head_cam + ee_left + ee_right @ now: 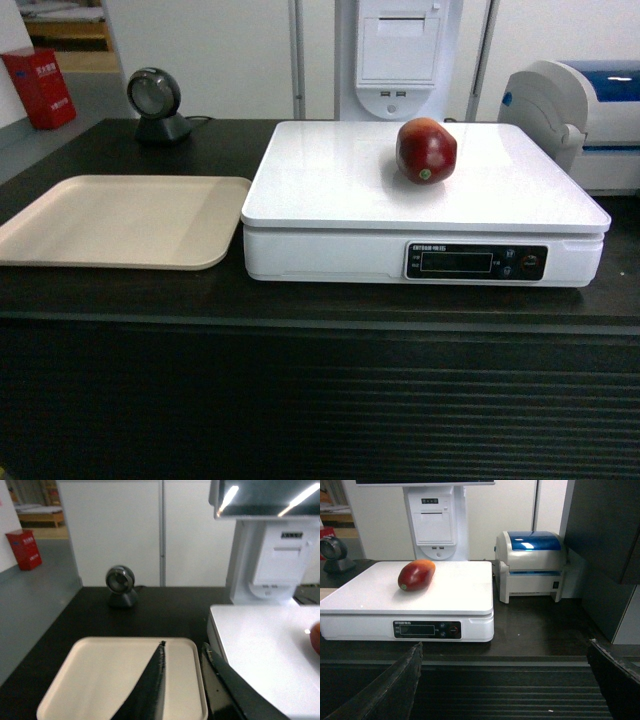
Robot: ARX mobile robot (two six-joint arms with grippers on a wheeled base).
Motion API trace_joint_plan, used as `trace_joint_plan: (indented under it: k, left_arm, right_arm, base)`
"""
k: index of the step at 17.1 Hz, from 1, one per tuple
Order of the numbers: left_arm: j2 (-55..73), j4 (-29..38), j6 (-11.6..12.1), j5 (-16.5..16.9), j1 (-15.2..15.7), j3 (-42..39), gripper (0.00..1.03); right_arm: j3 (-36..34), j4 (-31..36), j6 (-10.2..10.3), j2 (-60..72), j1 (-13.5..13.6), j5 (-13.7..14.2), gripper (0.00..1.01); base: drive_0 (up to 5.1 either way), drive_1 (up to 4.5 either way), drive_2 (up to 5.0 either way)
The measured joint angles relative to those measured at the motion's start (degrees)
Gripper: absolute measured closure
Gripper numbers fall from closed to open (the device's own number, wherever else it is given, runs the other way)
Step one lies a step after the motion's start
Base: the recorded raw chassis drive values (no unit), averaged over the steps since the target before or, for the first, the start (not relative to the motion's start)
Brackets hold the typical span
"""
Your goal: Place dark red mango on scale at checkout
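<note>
The right gripper (pixel 505 685) is spread wide and holds nothing; its two dark fingers (pixel 395 690) stand low before the ribbed front of the checkout (pixel 520 690). The left gripper (pixel 182 685) is also parted and empty, and it hangs over the right part of the beige tray (pixel 100 680), with one finger just beside the edge of the scale (pixel 260 650).

Ahead of the right gripper and a little to its left, the dark red mango (pixel 416 575) lies on its side on the white platter of the scale, toward the back, touching nothing else. I judge the task as good as done.

If it needs to be taken again, the mango looks moderately heavy, firm but easy to bruise, and its glossy skin may slip. I would close across its narrow middle, from above, with gentle force.

Around it there is little in the way. To the right of the right gripper and farther back stands a white and blue printer (pixel 532 565), near the scale but apart. Beyond the left gripper, a round black scanner (pixel 121 585) sits at the back of the counter. A white terminal stand (pixel 436 520) rises behind the scale.
</note>
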Motion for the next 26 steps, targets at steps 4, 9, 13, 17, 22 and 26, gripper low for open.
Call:
trace_joint_plan:
  k: [4,9,13,17,22,26]
  left_arm:
    - [-9.4,3.08,0.15,3.98,4.28,-13.18,1.01]
    - [-19.93,1.42,0.17,7.63,7.48,-22.82,1.01]
    - [-28.98,-3.3,0.17,12.33,12.17,-27.3,1.01]
    - [-30.8,-4.57,0.2,12.44,12.02,-27.96,1.01]
    - [-33.42,-6.43,0.2,12.41,12.02,-28.92,1.01]
    - [-35.67,-8.04,0.2,12.41,12.02,-29.46,1.01]
  right_arm:
    - [0.0,0.0,0.0,0.0,0.0,0.0,0.03]
    - [0.0,0.0,0.0,0.0,0.0,0.0,0.03]
    - [0.0,0.0,0.0,0.0,0.0,0.0,0.03]
    - [0.0,0.0,0.0,0.0,0.0,0.0,0.03]
    - [0.0,0.0,0.0,0.0,0.0,0.02,0.03]
    - [0.0,0.0,0.0,0.0,0.0,0.02,0.03]
  base:
    - [0.0,0.0,0.0]
    - [0.0,0.0,0.0]
    - [0.0,0.0,0.0]
    - [0.0,0.0,0.0]
    - [0.0,0.0,0.0]
    - [0.0,0.0,0.0]
